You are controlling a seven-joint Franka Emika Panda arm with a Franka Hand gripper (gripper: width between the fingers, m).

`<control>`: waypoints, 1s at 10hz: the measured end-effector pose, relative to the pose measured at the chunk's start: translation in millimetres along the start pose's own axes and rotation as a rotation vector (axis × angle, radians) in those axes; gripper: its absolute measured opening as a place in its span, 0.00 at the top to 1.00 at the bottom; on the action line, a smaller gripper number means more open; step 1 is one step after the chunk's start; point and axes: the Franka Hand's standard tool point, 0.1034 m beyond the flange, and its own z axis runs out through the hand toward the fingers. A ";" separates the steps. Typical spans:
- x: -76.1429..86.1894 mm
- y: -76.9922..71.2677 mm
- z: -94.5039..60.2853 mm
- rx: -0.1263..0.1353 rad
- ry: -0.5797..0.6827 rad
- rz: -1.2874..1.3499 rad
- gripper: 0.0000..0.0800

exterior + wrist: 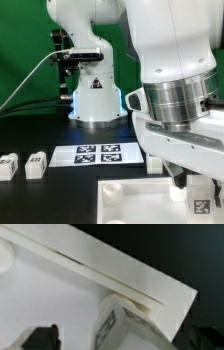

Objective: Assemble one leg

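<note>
Standing spread astride the leg [120, 325] at the tray [60, 297] corner, the fingers [40, 338] should have closed squarely; then twisted gently.

Two legs [8, 167] [37, 164] at exterior view's left, marker board [100, 153] beside; tray [130, 200] nearer camera.

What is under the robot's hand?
A small white leg with a black-and-white marker stands at a corner of the big white tray, between the fingers of the open hand. The leg's bottom end is covered, so how it sits in the tray cannot be seen.
</note>
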 end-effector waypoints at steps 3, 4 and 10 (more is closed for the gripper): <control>5.9 1.3 -1.2 -0.071 0.051 -0.562 0.19; 7.5 -0.8 -2.1 -0.077 0.064 -0.719 0.19; 9.2 -1.1 -1.1 -0.059 0.070 -0.462 0.63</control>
